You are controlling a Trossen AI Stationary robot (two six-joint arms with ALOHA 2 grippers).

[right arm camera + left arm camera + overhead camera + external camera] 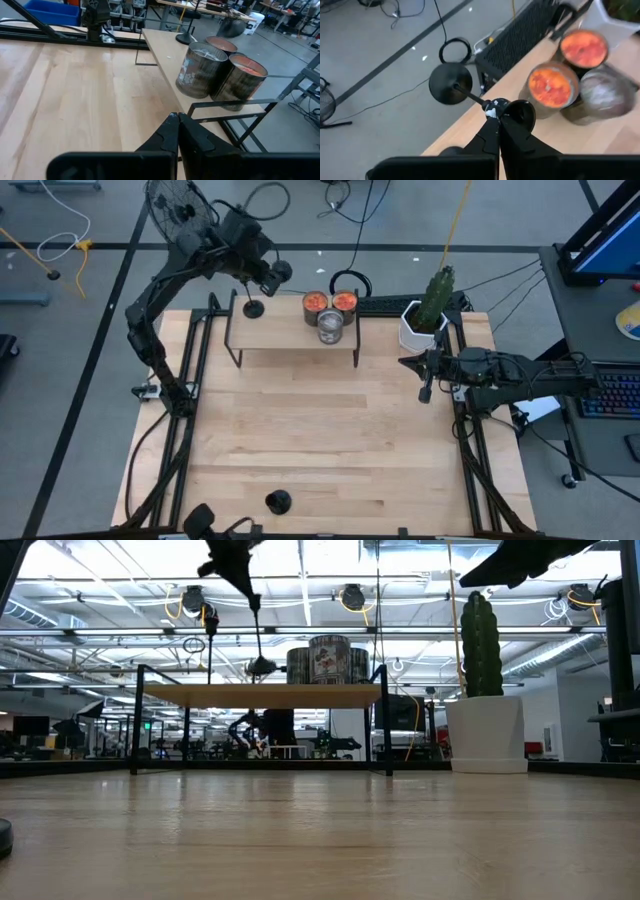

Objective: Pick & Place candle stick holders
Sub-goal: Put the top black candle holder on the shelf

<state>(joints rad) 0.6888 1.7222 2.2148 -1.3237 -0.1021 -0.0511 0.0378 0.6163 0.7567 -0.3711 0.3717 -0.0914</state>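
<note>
One candle stick holder (253, 307) is being gripped by its top by the left hand (262, 276) above the left end of the raised shelf (270, 333) at the desk's (330, 450) far edge. Its stem is running at a slant, base pointing out past the shelf's far edge and hanging clear of the shelf. A second holder (278, 502) is standing near the desk's near edge. Three cans (329, 315) are sitting further along the shelf. The right hand (425, 386) is being kept closed and empty by the desk's right edge, beside a potted cactus (428, 312).
</note>
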